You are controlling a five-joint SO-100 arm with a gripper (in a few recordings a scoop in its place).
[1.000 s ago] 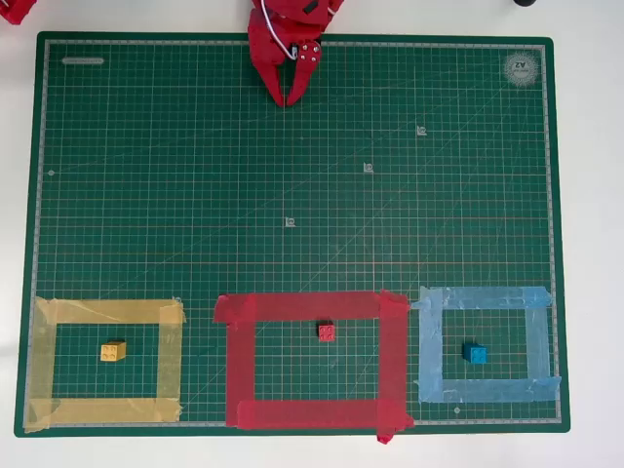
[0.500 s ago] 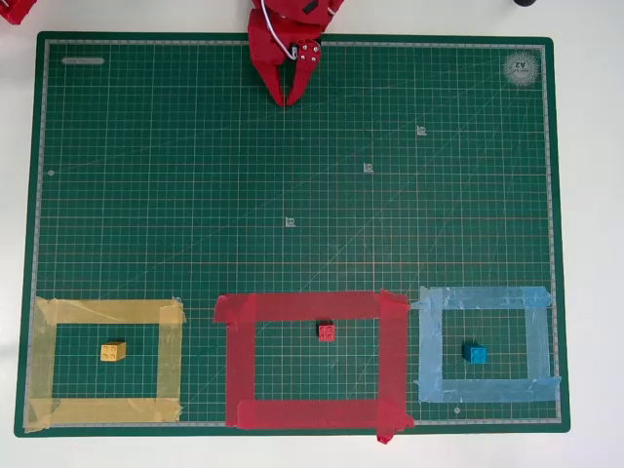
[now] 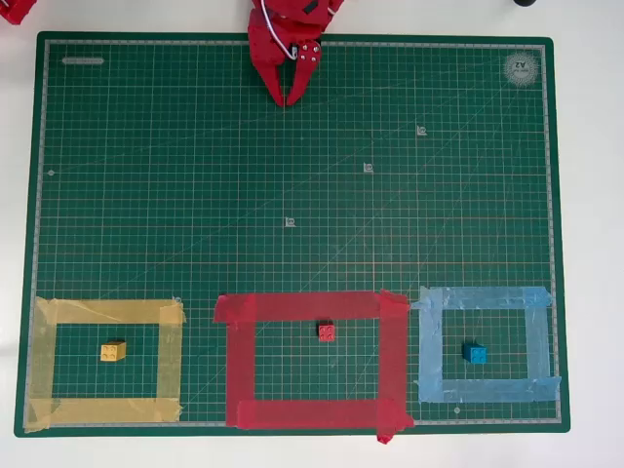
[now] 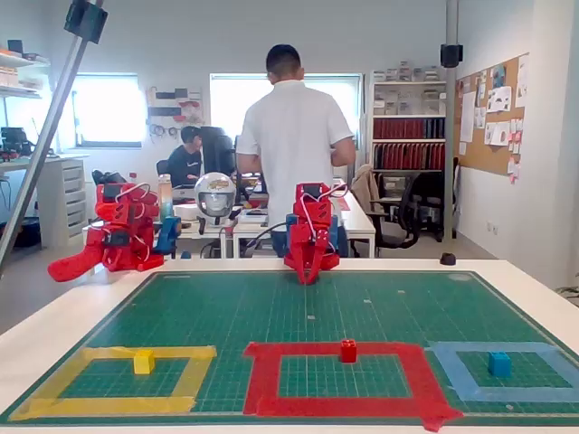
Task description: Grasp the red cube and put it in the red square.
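One red cube (image 3: 327, 332) sits inside the red square (image 3: 239, 361), near its top strip. One yellow cube (image 3: 113, 351) and one blue cube (image 3: 475, 354) occupy two flanking frames. The gripper (image 3: 290, 97), fingers together and empty, rests far away at the mat's (image 3: 175, 175) top edge

A small yellow studded cube (image 3: 113, 351) sits inside a yellow tape frame (image 3: 44, 361) at the left of the green gridded cutting mat (image 3: 292, 175), a small blue cube (image 3: 475, 354) sits inside a light blue tape frame (image 3: 538, 341) at the right, and a person in a white shirt (image 4: 292, 136) stands behind the table
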